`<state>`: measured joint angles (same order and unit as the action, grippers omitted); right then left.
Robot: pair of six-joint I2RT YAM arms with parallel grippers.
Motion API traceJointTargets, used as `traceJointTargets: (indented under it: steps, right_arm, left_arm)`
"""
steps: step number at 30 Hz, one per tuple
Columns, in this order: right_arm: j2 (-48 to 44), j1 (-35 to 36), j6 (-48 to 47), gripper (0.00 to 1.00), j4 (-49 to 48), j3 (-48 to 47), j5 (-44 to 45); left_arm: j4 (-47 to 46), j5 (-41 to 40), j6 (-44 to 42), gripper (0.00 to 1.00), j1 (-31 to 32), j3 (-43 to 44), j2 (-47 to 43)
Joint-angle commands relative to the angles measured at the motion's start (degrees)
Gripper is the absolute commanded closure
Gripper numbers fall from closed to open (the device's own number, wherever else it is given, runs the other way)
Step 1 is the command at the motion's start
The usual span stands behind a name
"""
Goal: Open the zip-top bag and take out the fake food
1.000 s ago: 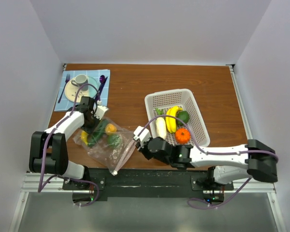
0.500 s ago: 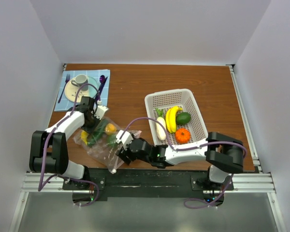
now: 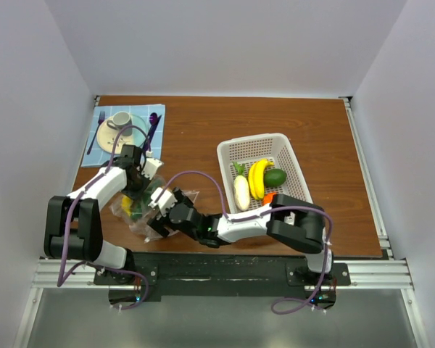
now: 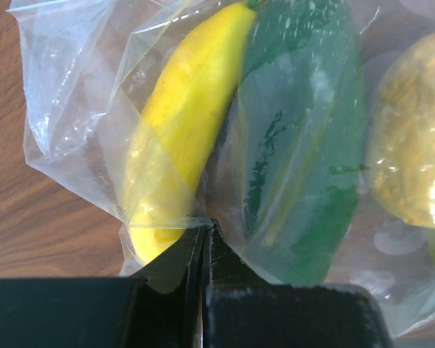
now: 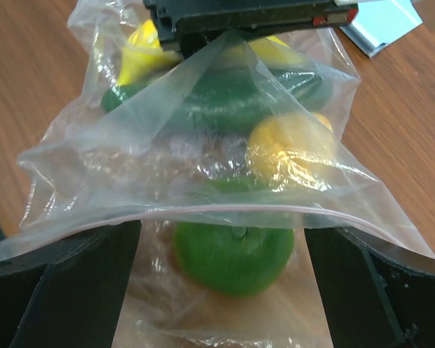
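Note:
The clear zip-top bag lies on the table's left side. My left gripper is shut on the film at the bag's far end, next to a yellow piece and a dark green piece. My right gripper stands wide open at the bag's mouth, and the pink zip strip runs across both fingers. A round green piece of fake food lies between them, untouched. Behind it sit a yellow round piece and the dark green one.
A white perforated basket at centre right holds a banana, a white oblong piece, a green piece and an orange one half hidden by my right arm. A blue mat with cup, saucer and cutlery lies at the back left.
My right arm has swung left from beside the basket to the bag's mouth, and its gripper has opened wide. The left gripper has kept its pinch on the bag.

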<state>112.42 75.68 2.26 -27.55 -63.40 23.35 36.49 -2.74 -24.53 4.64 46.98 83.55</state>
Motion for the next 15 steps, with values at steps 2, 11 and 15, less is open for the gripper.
traceJointTargets:
  steps: [2, 11, 15]
  right_arm:
    - [2.5, -0.7, 0.3, 0.01, -1.5, -4.3, 2.6]
    - [2.3, -1.5, 2.7, 0.03, -3.7, 1.4, 0.9]
    - [1.6, -2.4, 3.4, 0.29, -4.4, 2.7, -2.8]
  left_arm:
    - [0.7, 2.4, 0.6, 1.0, 0.5, -0.8, -1.0]
    - [0.2, 1.9, 0.4, 1.0, 0.5, -1.5, -0.5]
    - [0.2, 1.8, 0.4, 1.0, 0.5, -1.5, -0.6]
